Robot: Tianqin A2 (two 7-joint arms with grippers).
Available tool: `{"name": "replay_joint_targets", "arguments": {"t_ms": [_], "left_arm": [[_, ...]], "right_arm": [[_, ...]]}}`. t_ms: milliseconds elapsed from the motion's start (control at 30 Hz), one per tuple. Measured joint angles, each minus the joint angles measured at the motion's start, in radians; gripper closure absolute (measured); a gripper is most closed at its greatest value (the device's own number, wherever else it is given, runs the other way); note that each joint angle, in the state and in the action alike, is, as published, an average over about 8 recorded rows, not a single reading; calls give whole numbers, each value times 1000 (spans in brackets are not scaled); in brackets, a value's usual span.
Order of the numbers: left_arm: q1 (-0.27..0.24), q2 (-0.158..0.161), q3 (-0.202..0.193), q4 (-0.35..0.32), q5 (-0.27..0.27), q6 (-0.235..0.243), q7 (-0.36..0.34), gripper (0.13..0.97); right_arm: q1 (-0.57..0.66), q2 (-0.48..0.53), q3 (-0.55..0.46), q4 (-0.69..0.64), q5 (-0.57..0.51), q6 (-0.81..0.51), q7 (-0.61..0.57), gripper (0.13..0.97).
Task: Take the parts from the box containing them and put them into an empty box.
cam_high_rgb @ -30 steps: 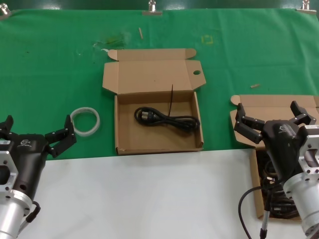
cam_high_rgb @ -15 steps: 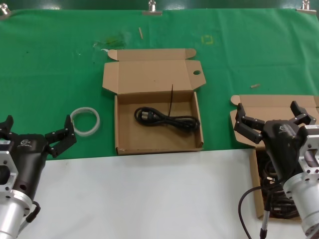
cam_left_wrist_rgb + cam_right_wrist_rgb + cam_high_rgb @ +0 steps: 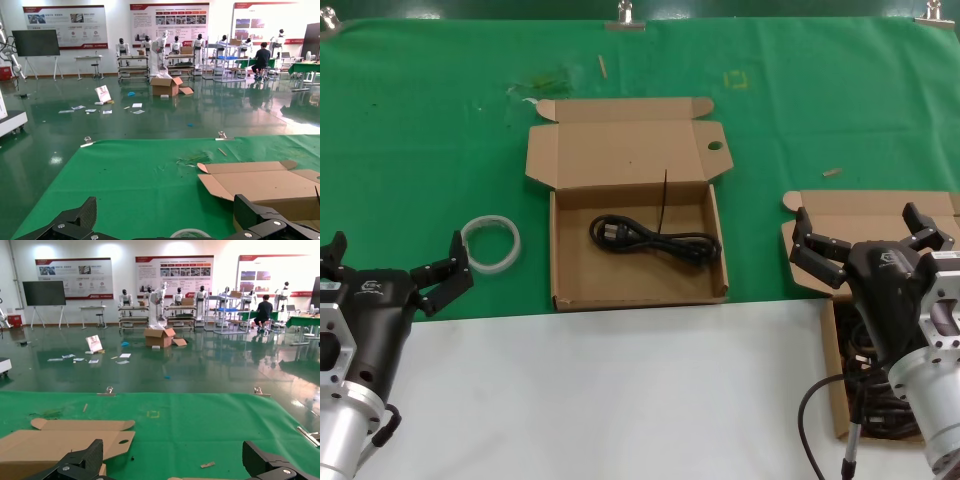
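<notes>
Lying in the holed-lid box [image 3: 638, 255] is one black cord [image 3: 655, 238]; more cords [image 3: 865, 375] fill the plain box [image 3: 840, 395] under the released right end effector [image 3: 870, 235]. The left end effector [image 3: 395, 265], also released, waits beside a white ring [image 3: 491, 243]

Your left gripper [image 3: 392, 264] sits low at the near left, fingers spread wide, just this side of the white ring [image 3: 491, 243], arm angled up from the near edge. Your right gripper [image 3: 872, 238] is at the near right, fingers splayed apart too, wrist tilted forward, nothing held.
</notes>
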Motion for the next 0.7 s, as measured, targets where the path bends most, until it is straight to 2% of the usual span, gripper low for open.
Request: {"name": "replay_joint_targets", "arguments": {"t_ms": [700], "left_arm": [[0,0,0,0,0,0,0,132]], "right_arm": [[0,0,0,0,0,0,0,129]]}}
